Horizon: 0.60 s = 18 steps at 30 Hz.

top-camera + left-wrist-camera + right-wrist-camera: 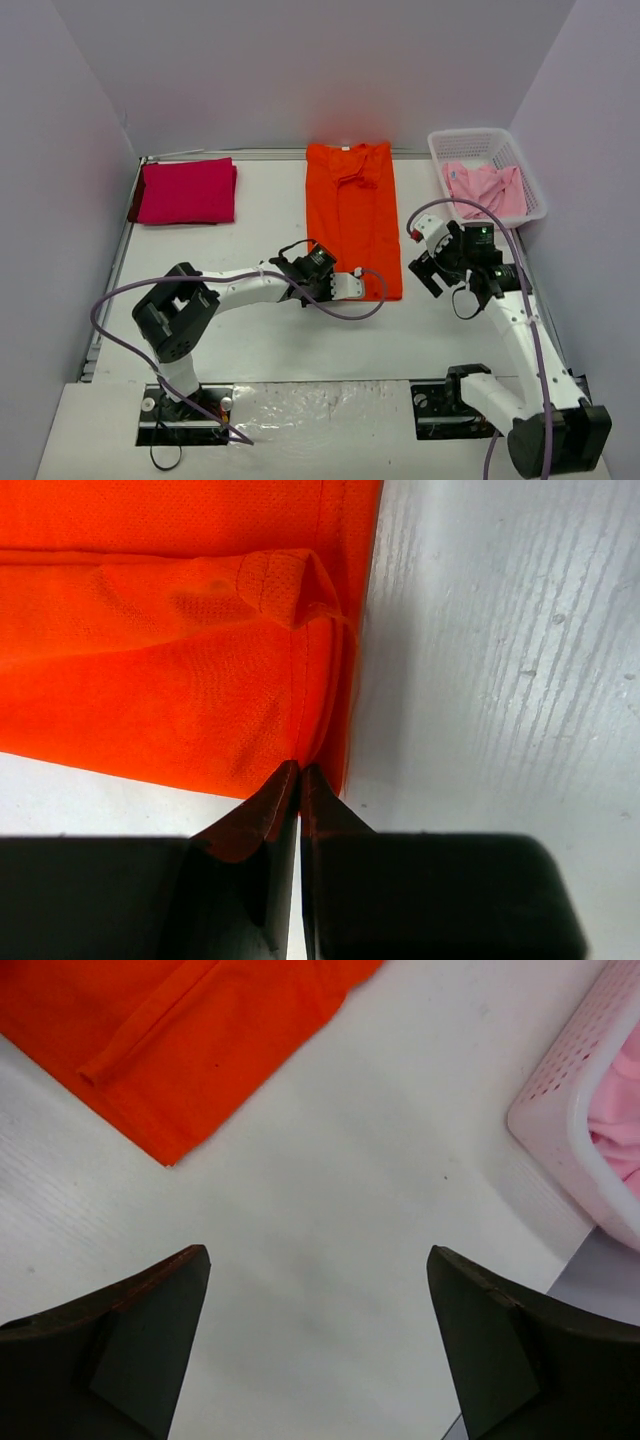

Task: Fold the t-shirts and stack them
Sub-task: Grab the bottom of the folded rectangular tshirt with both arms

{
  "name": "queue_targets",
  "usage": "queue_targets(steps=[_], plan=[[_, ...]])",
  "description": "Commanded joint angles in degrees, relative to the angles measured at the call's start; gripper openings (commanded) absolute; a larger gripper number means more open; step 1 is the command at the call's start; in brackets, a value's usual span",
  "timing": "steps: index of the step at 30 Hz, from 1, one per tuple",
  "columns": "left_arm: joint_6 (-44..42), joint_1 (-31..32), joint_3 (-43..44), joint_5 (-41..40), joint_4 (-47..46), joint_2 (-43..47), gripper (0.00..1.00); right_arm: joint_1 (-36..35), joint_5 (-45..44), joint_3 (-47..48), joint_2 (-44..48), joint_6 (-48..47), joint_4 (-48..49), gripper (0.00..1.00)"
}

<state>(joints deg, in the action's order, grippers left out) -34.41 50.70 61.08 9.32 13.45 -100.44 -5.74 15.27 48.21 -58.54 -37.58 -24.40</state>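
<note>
The orange t-shirt (350, 215) lies flat in a long strip, sides folded in, at the table's middle back. My left gripper (348, 285) is at its near edge, and in the left wrist view the gripper (300, 772) is shut, pinching the hem near the corner of the orange t-shirt (180, 650). The magenta-red t-shirt (187, 190) lies folded at the back left. The pale pink t-shirt (485, 188) lies crumpled in the basket. My right gripper (427, 270) is open and empty above bare table (320, 1290), to the right of the orange shirt's near corner (190, 1050).
The white lattice basket (490, 140) stands at the back right; its wall (560, 1130) shows close to my right gripper, with pink cloth (615, 1100) inside. Purple cables loop from both arms. Grey walls enclose the table on three sides.
</note>
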Motion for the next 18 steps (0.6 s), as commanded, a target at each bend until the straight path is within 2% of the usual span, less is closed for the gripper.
queue_targets(steps=[1,5,9,12,13,14,18], plan=[[0.93,-0.95,2.46,2.72,4.21,0.07,0.02,0.2,6.61,-2.76,6.24,-10.22,0.06,0.86],[1.28,-1.39,3.43,3.85,5.61,-0.54,0.02,-0.85,7.84,-5.13,4.42,-14.27,-1.08,0.84],[2.86,-2.27,4.31,3.95,5.45,-1.33,0.05,-1.82,10.39,-5.32,-0.25,-17.43,-2.66,0.76],[2.86,-2.27,3.96,3.95,5.09,-0.98,0.34,-2.08,12.59,-4.09,-4.46,-19.19,-4.77,0.76],[2.6,-2.27,3.87,4.04,5.27,-0.81,0.36,-2.17,13.2,-3.91,-5.34,-19.72,-5.21,0.76],[2.34,-2.27,3.78,4.04,5.53,-0.55,0.44,-2.26,13.3,-3.73,-6.83,-19.98,-5.3,0.76],[0.32,-2.27,3.35,4.04,6.85,0.51,0.53,-2.26,12.51,-3.12,-10.01,-20.6,-5.22,0.76]])
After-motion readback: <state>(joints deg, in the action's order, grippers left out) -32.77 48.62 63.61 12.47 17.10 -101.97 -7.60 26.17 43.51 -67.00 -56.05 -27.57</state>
